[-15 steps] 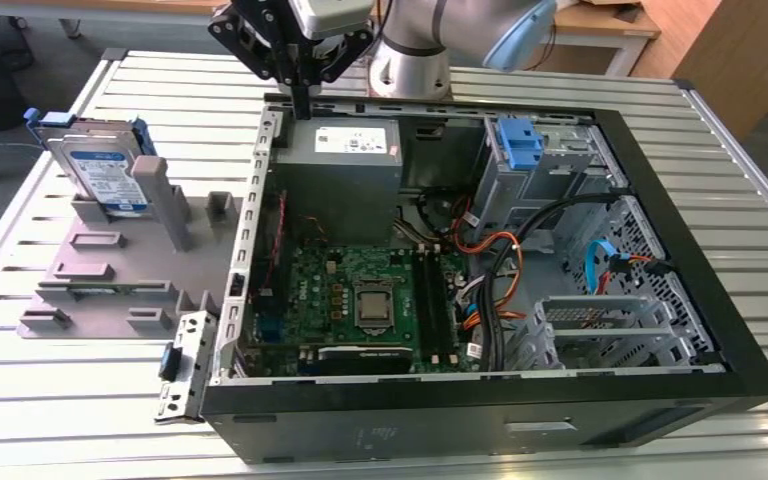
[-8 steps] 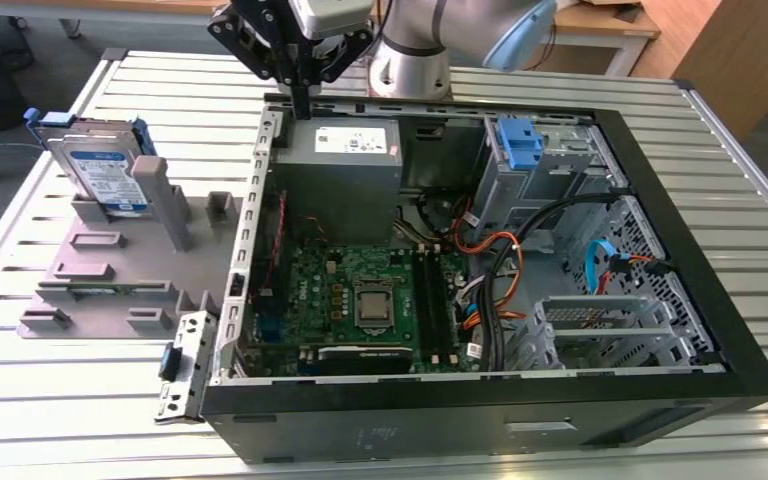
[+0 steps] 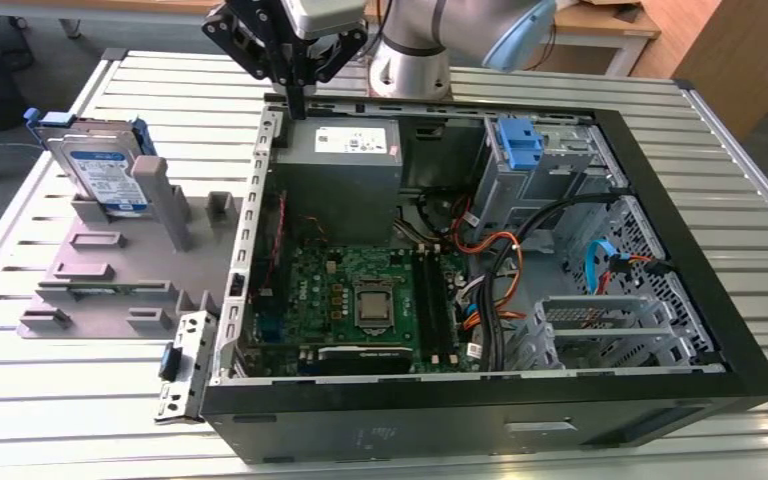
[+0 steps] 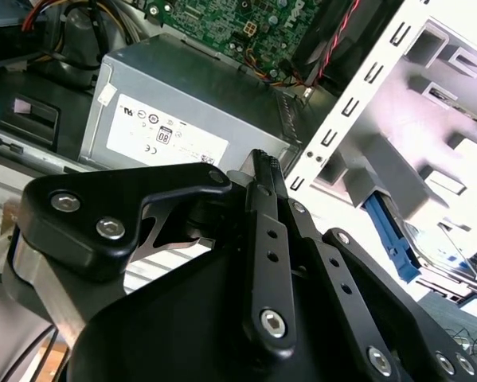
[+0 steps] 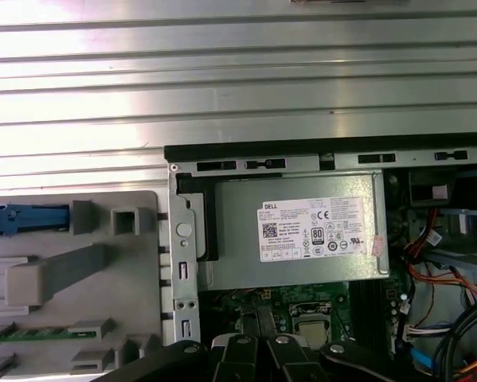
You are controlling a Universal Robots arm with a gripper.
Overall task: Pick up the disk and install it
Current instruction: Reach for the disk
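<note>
1. The flat rectangular silver hard disk [image 3: 101, 172] is standing on edge in a slot of the grey plastic fixture tray [image 3: 104, 270], at the exterior view's left and towards the far side of the tray.
2. Its broad face is carrying a white-and-blue label and is turning towards the near side. A blue plastic carrier bracket is framing the edges and is showing at the top corner and along one side.
3. The fixture tray is lying on the ribbed aluminium table [image 3: 91, 400], just beside the left wall of the open black computer case [image 3: 491, 395]. The disk is sitting outside the case.
4. The black gripper [image 3: 299, 105] is hanging over the far left corner of the case, above the grey metal power supply box with a white sticker [image 3: 344, 150], and well apart from the disk.
5. The fingers [image 4: 268, 239] are lying closed against each other in the second wrist view, with nothing held between them.
6. In the first wrist view, the power supply box [image 5: 302, 231] is lying below the camera, and the blue edge of the disk's bracket [image 5: 23, 219] is showing in the tray beside the case.
7. Inside the case, a green motherboard [image 3: 357, 295] is lying flat on the floor. A tall blue plastic latch piece with a metal cage [image 3: 520, 145] is standing at the far right.
</note>
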